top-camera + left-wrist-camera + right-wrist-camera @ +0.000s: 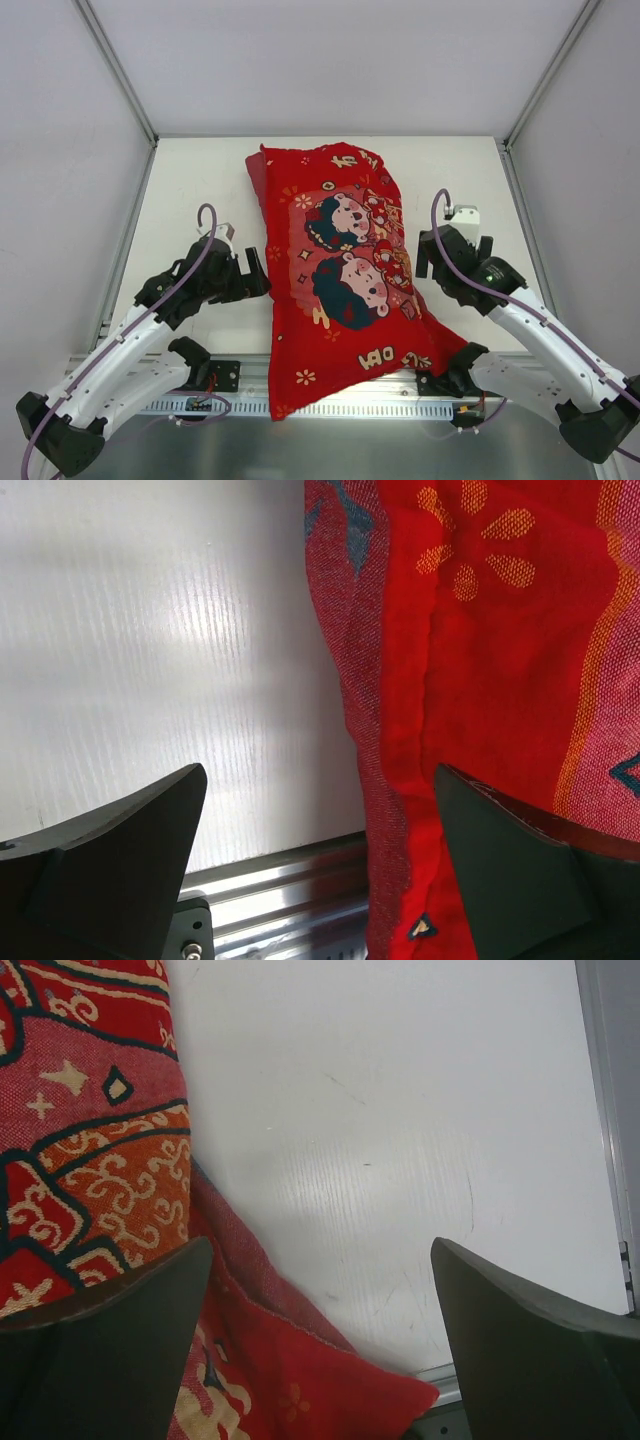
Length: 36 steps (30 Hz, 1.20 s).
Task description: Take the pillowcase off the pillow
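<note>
The bright red pillowcase [345, 270], printed with two cartoon children, lies lengthwise down the middle of the table, and its near end hangs over the front rail. It bulges as if filled, but the pillow is hidden inside it. My left gripper [258, 272] stands open at the cover's left edge. In the left wrist view that gripper [320, 865] straddles the hem of the pillowcase [480, 630], its right finger above the cloth. My right gripper [424, 256] stands open at the cover's right edge. In the right wrist view the gripper [320, 1345] has its left finger over the pillowcase [90, 1140], with nothing gripped.
The white table [190, 190] runs to metal frame posts at both back corners. An aluminium rail [240, 398] lines the near edge, with both arm bases bolted to it. Bare tabletop [400, 1130] lies to the right of the cover.
</note>
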{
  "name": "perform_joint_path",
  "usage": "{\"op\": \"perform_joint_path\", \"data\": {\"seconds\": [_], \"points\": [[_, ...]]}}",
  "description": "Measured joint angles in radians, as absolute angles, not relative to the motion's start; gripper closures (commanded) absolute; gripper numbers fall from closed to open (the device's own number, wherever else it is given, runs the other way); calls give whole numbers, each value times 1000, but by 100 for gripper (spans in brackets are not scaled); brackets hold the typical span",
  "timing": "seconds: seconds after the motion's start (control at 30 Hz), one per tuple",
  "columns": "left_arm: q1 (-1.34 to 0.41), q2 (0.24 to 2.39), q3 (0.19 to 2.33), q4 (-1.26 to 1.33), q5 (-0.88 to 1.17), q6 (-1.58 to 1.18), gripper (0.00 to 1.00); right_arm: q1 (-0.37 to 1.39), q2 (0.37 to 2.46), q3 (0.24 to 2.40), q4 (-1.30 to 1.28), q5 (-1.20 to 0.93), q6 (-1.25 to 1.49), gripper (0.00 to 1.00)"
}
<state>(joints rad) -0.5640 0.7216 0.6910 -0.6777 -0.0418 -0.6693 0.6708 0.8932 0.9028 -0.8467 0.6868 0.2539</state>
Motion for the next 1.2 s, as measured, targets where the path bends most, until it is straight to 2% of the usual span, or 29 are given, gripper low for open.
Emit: {"op": "perform_joint_path", "data": {"seconds": [0.3,0.53,0.9,1.0,1.07,1.13,1.17,1.2], "points": [[-564,727,691,-678,-34,-686,1,671,884,899,-867,691,266,4],[-564,788,704,-680,-33,-723,1,681,793,856,-839,593,197,4],[-561,1121,1062,-654,-63,-715,2,733,760,907,-825,388,177,4],[-550,1211,1091,-617,-44,-705,18,763,759,916,-788,307,192,4],[-547,1272,1086,-604,-22,-704,34,775,762,912,-762,243,203,2],[-542,1312,1050,-573,20,-719,57,781,773,879,-709,161,220,4],[-542,1320,1022,-551,45,-727,86,786,783,855,-683,122,230,23],[-542,1321,1006,-538,56,-735,100,794,799,827,-659,90,237,36]]}}
